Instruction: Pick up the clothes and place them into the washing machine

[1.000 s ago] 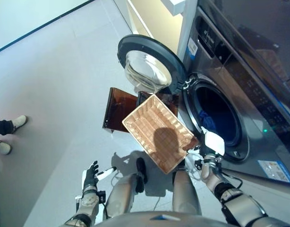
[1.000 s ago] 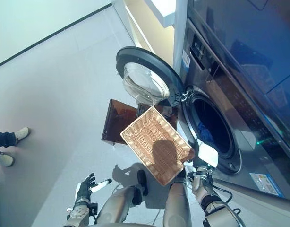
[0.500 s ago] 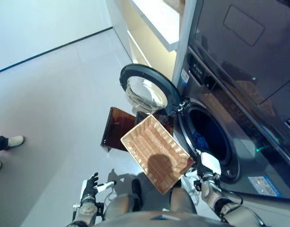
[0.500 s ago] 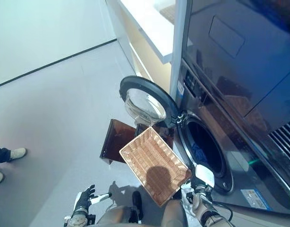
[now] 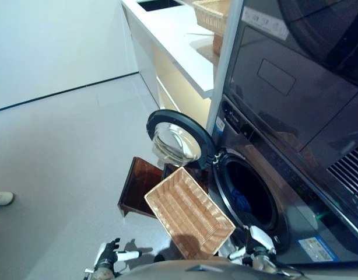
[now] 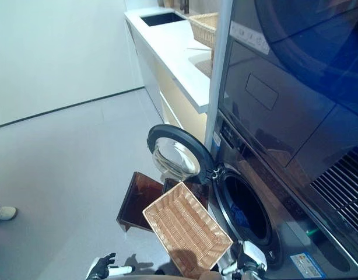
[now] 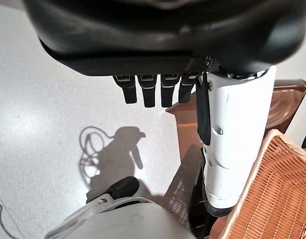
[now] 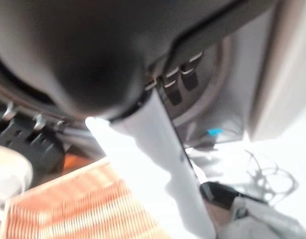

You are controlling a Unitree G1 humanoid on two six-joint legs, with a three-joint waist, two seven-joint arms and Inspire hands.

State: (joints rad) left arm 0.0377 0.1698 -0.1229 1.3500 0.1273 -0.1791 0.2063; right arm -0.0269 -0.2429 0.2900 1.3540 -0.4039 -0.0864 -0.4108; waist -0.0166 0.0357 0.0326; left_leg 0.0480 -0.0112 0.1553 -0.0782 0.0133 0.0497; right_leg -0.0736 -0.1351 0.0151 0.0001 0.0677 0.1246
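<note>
Basically the clothes (image 5: 242, 201) are already in the drum: a blue bundle shows inside the washing machine (image 5: 266, 175), at about 11 o'clock from the right hand (image 5: 255, 244), which is the nearer hand by far. The wicker basket (image 5: 188, 213) looks empty, long axis running 10 to 4 o'clock, sitting between the two hands, its near corner just beside the right hand. The round door (image 5: 179, 137) hangs open at 11 o'clock from the drum opening. Right hand fingers look straight in its wrist view, holding nothing (view is smeared, so likely not certain). Left hand (image 5: 112, 256) is low at 7 o'clock from the basket, fingers straight, empty. A brown stool (image 5: 138, 185) stands under the basket on bare grey floor (image 5: 56, 151); white counter (image 5: 173, 35) with another basket (image 5: 213, 13) beyond. A person's shoe (image 5: 1, 198) is at far left.
</note>
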